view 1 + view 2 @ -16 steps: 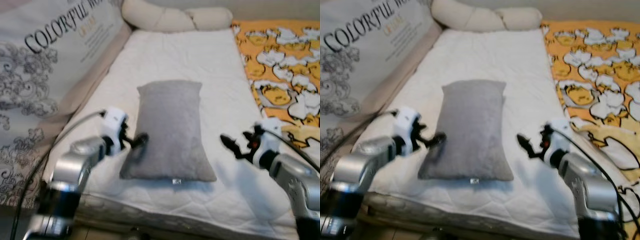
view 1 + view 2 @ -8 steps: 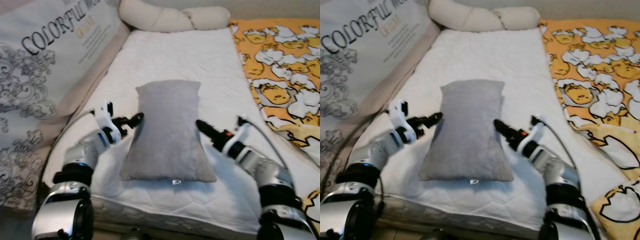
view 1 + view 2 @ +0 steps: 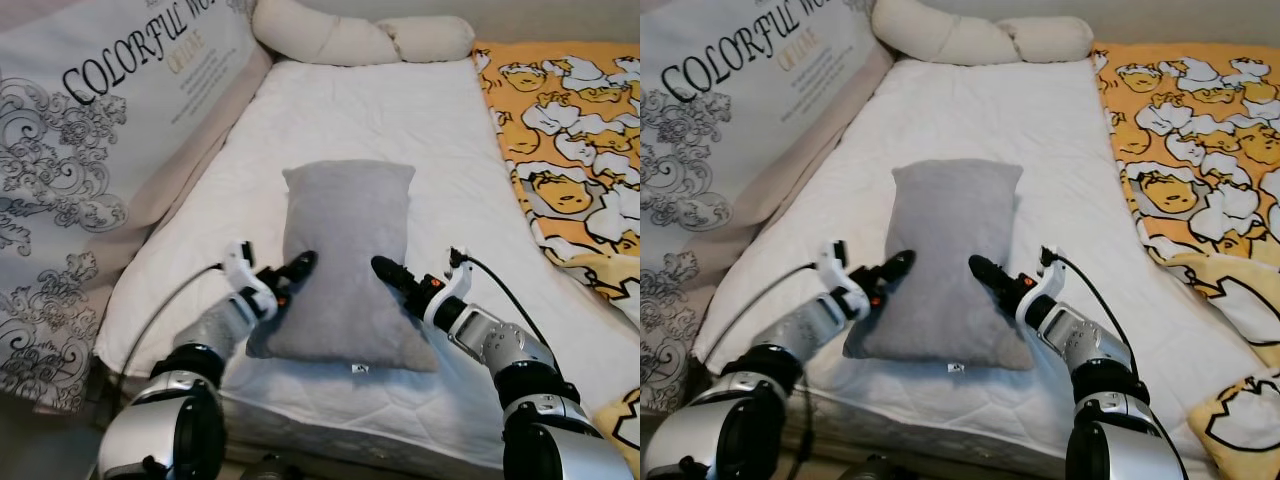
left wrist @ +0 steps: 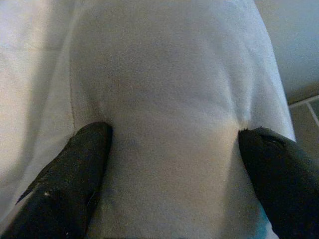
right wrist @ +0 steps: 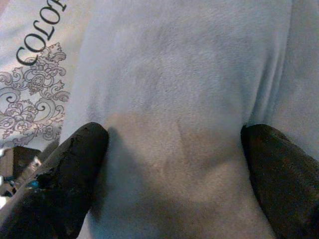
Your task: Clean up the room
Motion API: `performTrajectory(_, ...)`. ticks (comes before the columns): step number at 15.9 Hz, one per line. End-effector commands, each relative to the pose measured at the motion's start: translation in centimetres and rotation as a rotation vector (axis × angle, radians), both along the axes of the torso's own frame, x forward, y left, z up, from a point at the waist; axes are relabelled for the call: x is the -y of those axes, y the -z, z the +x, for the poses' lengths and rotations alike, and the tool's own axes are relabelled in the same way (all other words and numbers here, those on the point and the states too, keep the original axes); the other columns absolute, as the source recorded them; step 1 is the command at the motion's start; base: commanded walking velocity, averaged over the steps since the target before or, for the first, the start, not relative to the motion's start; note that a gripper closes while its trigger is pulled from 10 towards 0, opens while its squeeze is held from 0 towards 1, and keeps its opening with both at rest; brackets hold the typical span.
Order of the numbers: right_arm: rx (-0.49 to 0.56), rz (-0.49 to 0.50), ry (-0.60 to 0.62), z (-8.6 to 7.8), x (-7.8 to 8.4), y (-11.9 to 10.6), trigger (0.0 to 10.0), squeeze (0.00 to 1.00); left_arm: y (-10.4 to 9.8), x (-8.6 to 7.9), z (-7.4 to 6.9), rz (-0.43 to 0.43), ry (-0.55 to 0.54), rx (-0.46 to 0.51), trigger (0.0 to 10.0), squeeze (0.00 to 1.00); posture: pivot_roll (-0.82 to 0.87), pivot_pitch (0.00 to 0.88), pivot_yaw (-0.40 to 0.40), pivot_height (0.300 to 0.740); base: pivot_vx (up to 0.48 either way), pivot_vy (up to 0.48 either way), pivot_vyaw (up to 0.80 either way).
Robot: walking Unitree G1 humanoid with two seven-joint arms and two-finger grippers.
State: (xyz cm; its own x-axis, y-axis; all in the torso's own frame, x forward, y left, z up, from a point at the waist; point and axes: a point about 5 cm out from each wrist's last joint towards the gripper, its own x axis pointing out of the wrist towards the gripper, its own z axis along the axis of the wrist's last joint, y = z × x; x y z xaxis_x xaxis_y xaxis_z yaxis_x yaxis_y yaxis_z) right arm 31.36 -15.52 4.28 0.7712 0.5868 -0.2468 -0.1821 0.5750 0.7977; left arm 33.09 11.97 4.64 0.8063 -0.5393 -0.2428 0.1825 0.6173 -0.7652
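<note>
Pressing into the soft grey fabric, the left gripper's (image 3: 301,264) two black fingers (image 4: 75,179) are spread wide with a broad swell of the grey pillow (image 3: 347,265) bulging between them, each tip dimpling the cloth where it touches. Across from it the right gripper (image 3: 386,270) does the same from the other side, its fingers (image 5: 70,174) also set wide apart and sunk against the pillow's surface, so the cushion is pinched between the two arms rather than clamped inside either pair of fingers. From where I stand the left gripper meets the pillow's left edge about halfway down its length, and the right gripper meets the right edge at much the same height. Both silver arms reach in from the near edge of the bed, a thin cable looping off each wrist. The pillow lies lengthwise on the white quilted mattress (image 3: 400,120), nearer the foot than the head, with a small tag at its near edge. At the head of the bed a cream bolster (image 3: 350,35) stretches across. Along the left side leans a large pale cushion (image 3: 90,130) printed with dark swirls and the word COLORFUL. On the right an orange blanket (image 3: 570,130) patterned with white and yellow cartoon figures is rumpled over the mattress edge.
</note>
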Motion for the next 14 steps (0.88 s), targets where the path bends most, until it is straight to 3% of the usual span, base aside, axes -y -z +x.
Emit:
performTrajectory(1, -0.036, -0.003, -0.039, -0.5, -1.0, 0.8, 0.0, 0.0, -0.1, 1.1, 0.0, -0.009, 0.05, 0.0, 10.0, 0.0, -0.06, 0.0, 0.084, 0.74, 0.0, 0.0, 0.0)
performTrajectory(3, -0.034, 0.004, -0.048, -0.6, -1.4, 1.0, 0.0, 0.0, 0.7, 2.6, -0.6, 0.048, 0.099, -0.017, 10.0, 0.0, -0.07, 0.0, 0.088, 0.74, 0.0, 0.0, 0.0)
performTrajectory(4, -0.029, 0.004, -0.051, -0.6, -1.5, 1.0, 0.0, 0.0, 0.8, 2.8, -0.7, 0.057, 0.102, -0.02, 8.7, 0.0, -0.07, 0.0, 0.09, 0.74, 0.0, 0.0, 0.0)
performTrajectory(5, -0.014, 0.004, -0.054, -0.5, -1.7, 0.9, 0.0, 0.0, 0.9, 2.9, -0.7, 0.066, 0.104, -0.02, 1.3, 0.0, -0.07, 0.0, 0.093, 0.74, 0.0, 0.0, 0.0)
performTrajectory(7, 0.003, 0.004, -0.051, -0.3, -1.8, 0.7, 0.0, 0.0, 0.8, 2.9, -0.6, 0.105, 0.116, -0.019, 0.0, 0.0, -0.07, 0.0, 0.093, 0.74, 0.0, 0.0, 0.0)
performTrajectory(9, 0.015, 0.012, -0.047, -0.1, -2.0, 0.6, 0.0, 0.0, 0.9, 2.6, -0.5, 0.173, 0.107, -0.013, 0.0, 0.0, -0.06, 0.0, 0.097, 0.74, 0.0, 0.0, 0.0)
performTrajectory(14, 0.042, 0.017, -0.032, -0.1, -2.4, 0.5, 0.0, 0.0, 0.6, 2.4, -0.4, 0.193, 0.147, 0.035, 0.0, 0.0, -0.06, 0.0, 0.097, 0.74, 0.0, 0.0, 0.0)
